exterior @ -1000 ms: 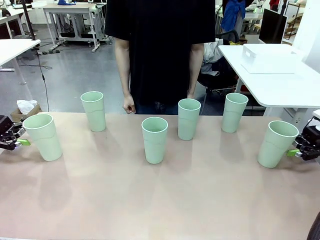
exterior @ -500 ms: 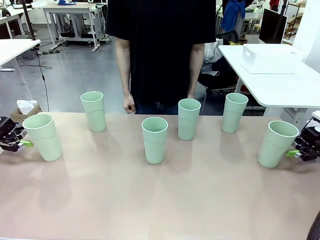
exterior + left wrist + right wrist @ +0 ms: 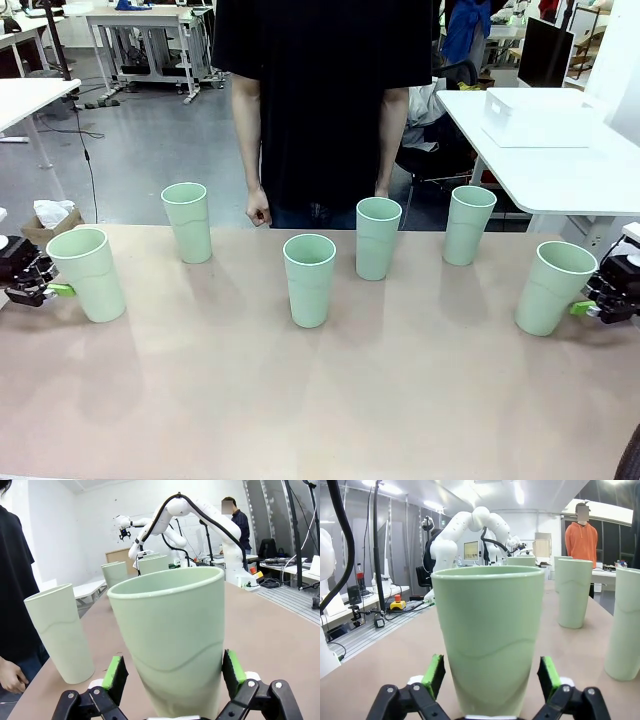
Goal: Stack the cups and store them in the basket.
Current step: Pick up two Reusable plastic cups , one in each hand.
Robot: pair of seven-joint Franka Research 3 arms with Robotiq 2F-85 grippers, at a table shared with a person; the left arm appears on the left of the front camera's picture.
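The left gripper (image 3: 45, 290) sits low at the far left of the front view, fingers lying level, jaws spread wide with the green pads (image 3: 116, 672) facing each other. The right gripper (image 3: 596, 306) mirrors it at the far right, jaws equally wide apart.

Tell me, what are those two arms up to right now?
Left gripper open, pads flanking leftmost cup. Right gripper open around rightmost cup. All six cups upright, unstacked. Person at far edge, hands off table.
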